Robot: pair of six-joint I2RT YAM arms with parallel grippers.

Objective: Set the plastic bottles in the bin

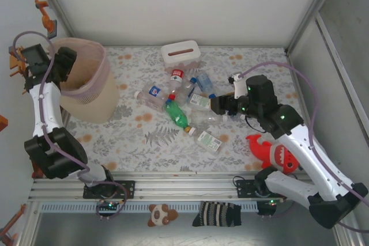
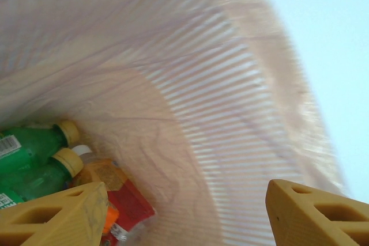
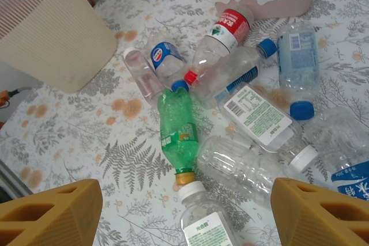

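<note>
Left hand [image 1: 55, 61] is at the upper left of the overhead view, right over the mouth of the tall translucent pinkish-beige plastic bin [image 1: 86, 99]. Its wrist camera looks inside at a slant: yellow fingers [image 2: 57, 217] spread wide, nothing between them. At the bottom of the bin, lower left of that view, two green plastic bottles with yellow caps [image 2: 29, 145] lie side by side, with a red-labelled bottle [image 2: 130, 203] just beside them.

Moving right, onto the floral-patterned bench [image 1: 132, 139]: a loose pile of clear plastic bottles [image 1: 190, 99] sits in the centre of the overhead view, several touching or overlapping. A green bottle with a yellow cap [image 1: 176, 114] lies at the pile's lower left. A clear bottle with a red label [image 1: 177, 76] is at its upper edge, next to a white rectangular tissue box [image 1: 180, 53].

Right hand [image 1: 214, 105] hangs right of centre, at the pile's right edge, fingers wide apart and holding nothing. Its wrist view has the pile spread out ahead of them. Lower right, a red plush shark [image 1: 274, 152] lies beside the right arm.
</note>
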